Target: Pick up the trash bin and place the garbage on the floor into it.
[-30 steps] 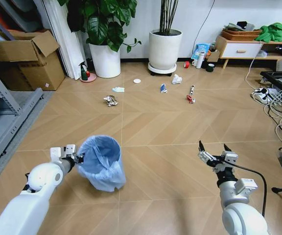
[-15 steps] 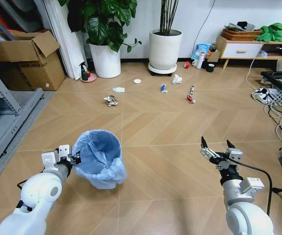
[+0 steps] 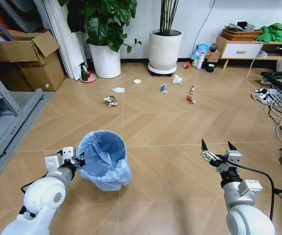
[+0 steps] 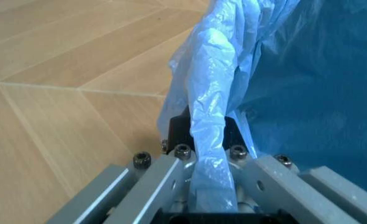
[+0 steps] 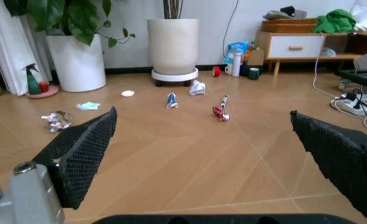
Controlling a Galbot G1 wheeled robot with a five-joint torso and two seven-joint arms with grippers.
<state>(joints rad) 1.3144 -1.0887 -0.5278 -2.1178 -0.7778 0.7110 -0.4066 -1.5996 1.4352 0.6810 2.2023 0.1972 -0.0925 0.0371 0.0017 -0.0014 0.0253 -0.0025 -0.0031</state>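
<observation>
Left end effector (image 3: 76, 159) is clamped on the trash bin (image 3: 103, 159) rim; right end effector (image 3: 215, 152) is apart, empty. Bin-carrying step underway; next requires reaching the garbage (image 3: 111, 101) across the floor (image 3: 170, 122).

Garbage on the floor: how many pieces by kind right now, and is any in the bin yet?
Crumpled paper or tissue: 3: grey-brown wad, pale tissue, white tissue
Wrappers: 2: blue-white wrapper, red-dark wrapper
Round lid: 1: white lid
Total: 6, all on the floor; none seen in the trash bin.
</observation>
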